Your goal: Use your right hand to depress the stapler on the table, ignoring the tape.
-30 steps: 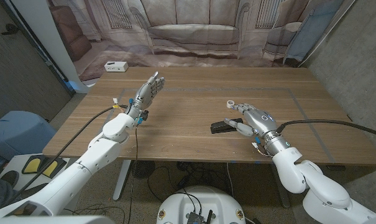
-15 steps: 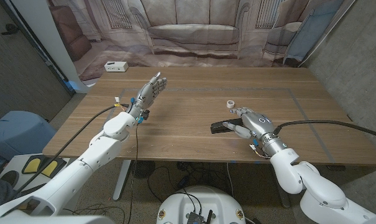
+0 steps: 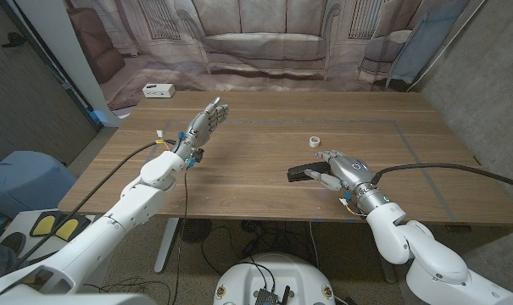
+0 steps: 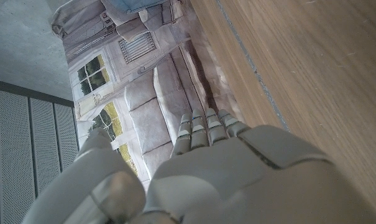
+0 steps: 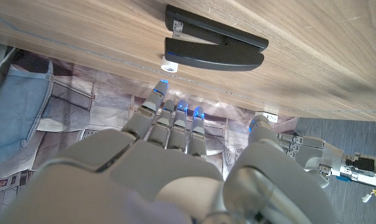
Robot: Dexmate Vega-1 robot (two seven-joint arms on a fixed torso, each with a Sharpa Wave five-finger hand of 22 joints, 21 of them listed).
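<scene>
A black stapler point(image 3: 302, 173) lies on the wooden table point(image 3: 256, 182) right of centre, also seen in the right wrist view as the stapler point(image 5: 215, 46). My right hand point(image 3: 346, 168) hovers at its right end, fingers spread and holding nothing; whether it touches the stapler I cannot tell. From the wrist, the right hand point(image 5: 175, 165) has its fingertips short of the stapler. A small white tape roll point(image 3: 315, 140) sits just beyond, and the tape roll point(image 5: 169, 65) appears past the stapler. My left hand point(image 3: 204, 122) is raised over the left part of the table, fingers straight and empty.
A white box point(image 3: 158, 90) sits at the table's far left corner. A printed sofa backdrop point(image 3: 264, 38) hangs behind the table. Cables run along my left forearm point(image 3: 158, 169). A blue seat point(image 3: 23, 178) stands left of the table.
My right hand has come down slightly toward the table. Stapler, tape and left hand have stayed put.
</scene>
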